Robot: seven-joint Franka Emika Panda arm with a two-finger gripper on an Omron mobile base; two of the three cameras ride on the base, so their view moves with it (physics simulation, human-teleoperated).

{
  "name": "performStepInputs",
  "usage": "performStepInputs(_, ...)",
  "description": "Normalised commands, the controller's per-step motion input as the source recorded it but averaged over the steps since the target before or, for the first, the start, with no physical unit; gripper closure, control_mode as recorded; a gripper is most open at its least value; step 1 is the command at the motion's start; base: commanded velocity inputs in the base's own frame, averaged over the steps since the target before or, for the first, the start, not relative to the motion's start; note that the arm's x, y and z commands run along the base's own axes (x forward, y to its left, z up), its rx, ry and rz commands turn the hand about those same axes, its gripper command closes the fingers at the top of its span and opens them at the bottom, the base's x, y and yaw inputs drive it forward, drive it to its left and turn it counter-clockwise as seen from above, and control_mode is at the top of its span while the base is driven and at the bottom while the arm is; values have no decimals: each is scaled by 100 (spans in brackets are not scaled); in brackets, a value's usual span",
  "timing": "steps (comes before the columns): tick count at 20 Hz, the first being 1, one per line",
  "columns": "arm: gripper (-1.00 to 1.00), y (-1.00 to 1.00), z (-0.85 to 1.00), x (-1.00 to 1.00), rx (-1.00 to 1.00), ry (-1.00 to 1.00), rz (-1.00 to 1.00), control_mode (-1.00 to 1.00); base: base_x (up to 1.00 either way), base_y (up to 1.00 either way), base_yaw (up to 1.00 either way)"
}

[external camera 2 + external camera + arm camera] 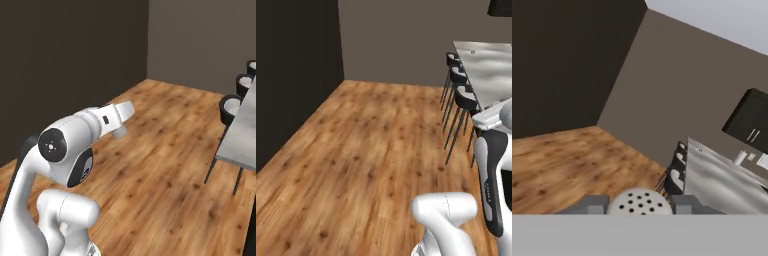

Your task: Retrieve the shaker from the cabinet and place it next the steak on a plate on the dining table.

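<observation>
- Shaker [639,202], rounded cap dotted with holes, sits at the bottom of the hand view between the two fingertips [592,204].
- Gripper [639,206] is closed narrowly on the shaker, a finger touching each side.
- Wood floor [356,150] spreads below and beyond.
- Dining table [717,182] lies ahead to the right, black chairs [458,95] along its near edge.
- Cabinet [751,120] hangs on the far wall, above the far end of the table.
</observation>
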Motion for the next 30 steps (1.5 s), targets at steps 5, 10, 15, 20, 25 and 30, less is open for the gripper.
performStepInputs(5,100,0,0,0,0,0,0,100,100,47,-40)
performStepInputs(10,100,0,0,0,0,0,0,100,100,34,-38)
performStepInputs(15,100,0,0,0,0,0,0,100,100,35,-37)
performStepInputs(20,100,0,0,0,0,0,0,100,100,51,-36)
performStepInputs(25,100,0,0,0,0,0,0,100,100,67,-35)
performStepInputs(30,100,0,0,0,0,0,0,100,100,81,-33)
